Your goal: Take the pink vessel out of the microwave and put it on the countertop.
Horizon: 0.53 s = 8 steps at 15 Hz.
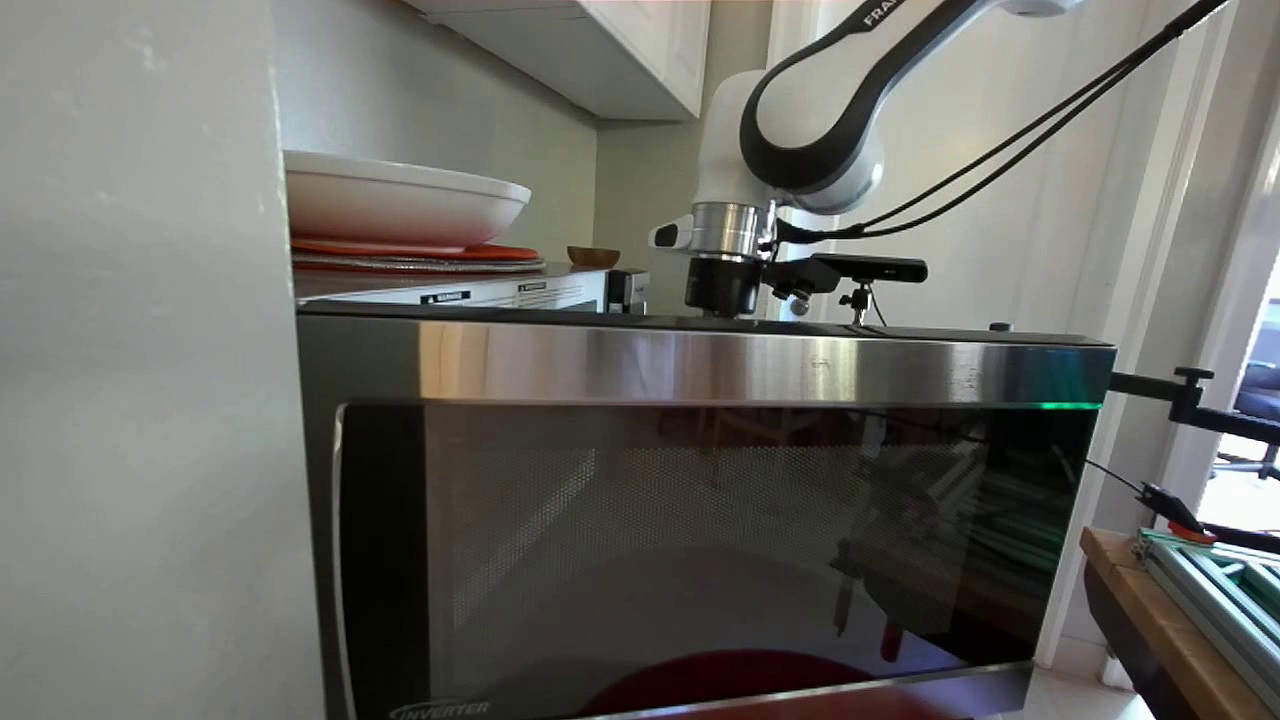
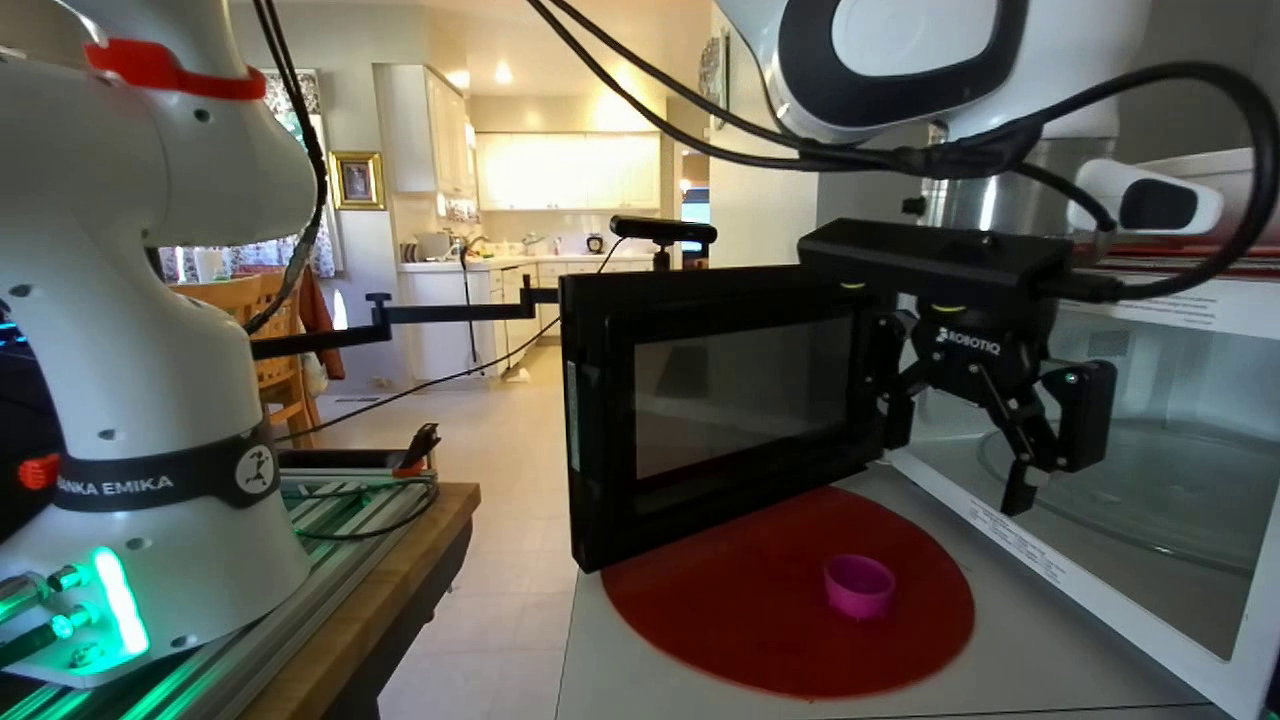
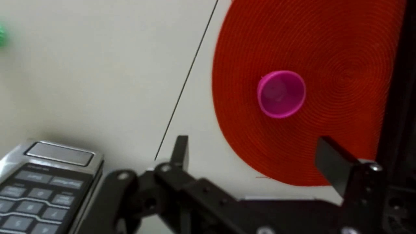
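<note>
I have the pink cup (image 3: 281, 95) outside the microwave (image 2: 1050, 562): it stands upright on a round red mat (image 3: 344, 136), which lies on the white countertop (image 3: 113, 71) in front of the opening. In the wrist view the cup sits to one side of the mat's coiled centre, its mouth facing up. My gripper (image 3: 255, 154) hangs above the counter, its two fingers (image 3: 180, 151) spread wide and well apart from the cup. In an exterior view it is just outside the opening, beside the swung-out door (image 2: 740, 395); one finger overlaps that door, and with black against black I can't say whether they touch. The door stands over part of the mat. Inside I see a glass turntable (image 2: 1150, 485). A keypad (image 3: 42, 198) fills the wrist view's lower left corner. Beyond the door, a wide bowl (image 1: 400, 205) rests on stacked flat mats (image 1: 420, 262).
</note>
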Motion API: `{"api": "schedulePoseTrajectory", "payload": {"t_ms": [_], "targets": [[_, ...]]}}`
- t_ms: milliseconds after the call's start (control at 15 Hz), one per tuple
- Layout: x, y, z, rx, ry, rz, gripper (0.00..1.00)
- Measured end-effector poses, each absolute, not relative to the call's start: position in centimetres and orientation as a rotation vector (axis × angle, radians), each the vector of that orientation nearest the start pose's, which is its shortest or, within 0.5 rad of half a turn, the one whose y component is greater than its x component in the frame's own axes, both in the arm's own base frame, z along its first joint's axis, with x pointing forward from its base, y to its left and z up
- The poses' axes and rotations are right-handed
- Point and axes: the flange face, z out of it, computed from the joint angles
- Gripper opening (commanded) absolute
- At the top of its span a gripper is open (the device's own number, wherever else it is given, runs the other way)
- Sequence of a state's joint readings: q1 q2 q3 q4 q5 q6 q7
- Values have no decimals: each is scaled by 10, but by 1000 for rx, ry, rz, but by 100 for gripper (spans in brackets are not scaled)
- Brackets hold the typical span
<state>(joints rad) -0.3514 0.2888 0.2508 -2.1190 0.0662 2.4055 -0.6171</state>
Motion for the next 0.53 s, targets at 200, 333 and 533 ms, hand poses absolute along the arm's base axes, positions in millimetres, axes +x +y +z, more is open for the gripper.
{"api": "schedulePoseTrajectory", "payload": {"t_ms": [200, 333, 533], "targets": [[574, -70, 292, -2977, -703, 9, 100], [574, -69, 296, -2988, -728, 34, 100], [578, -56, 305, -3035, -721, -5, 100]]}}
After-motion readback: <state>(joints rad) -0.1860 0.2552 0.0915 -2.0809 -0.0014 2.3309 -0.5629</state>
